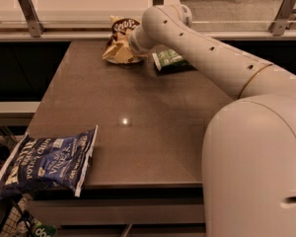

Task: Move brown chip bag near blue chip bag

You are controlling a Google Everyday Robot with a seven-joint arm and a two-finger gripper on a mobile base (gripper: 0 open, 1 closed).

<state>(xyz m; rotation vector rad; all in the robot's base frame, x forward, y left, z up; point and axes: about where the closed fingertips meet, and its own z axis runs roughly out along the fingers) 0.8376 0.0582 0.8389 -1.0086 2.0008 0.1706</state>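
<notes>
The brown chip bag [116,47] stands crumpled at the far edge of the dark table [138,102], with white script on its top. My gripper [132,43] is at the bag's right side, at the end of the white arm that reaches in from the right, and the wrist hides it. The blue chip bag [44,162] lies flat at the table's near left corner and overhangs the edge. The two bags are far apart.
A green bag [168,59] lies just right of the brown bag, partly under the arm. A glass rail with metal posts [29,9] runs behind the table. My white body [256,172] fills the near right. A wire basket [19,221] sits below the blue bag.
</notes>
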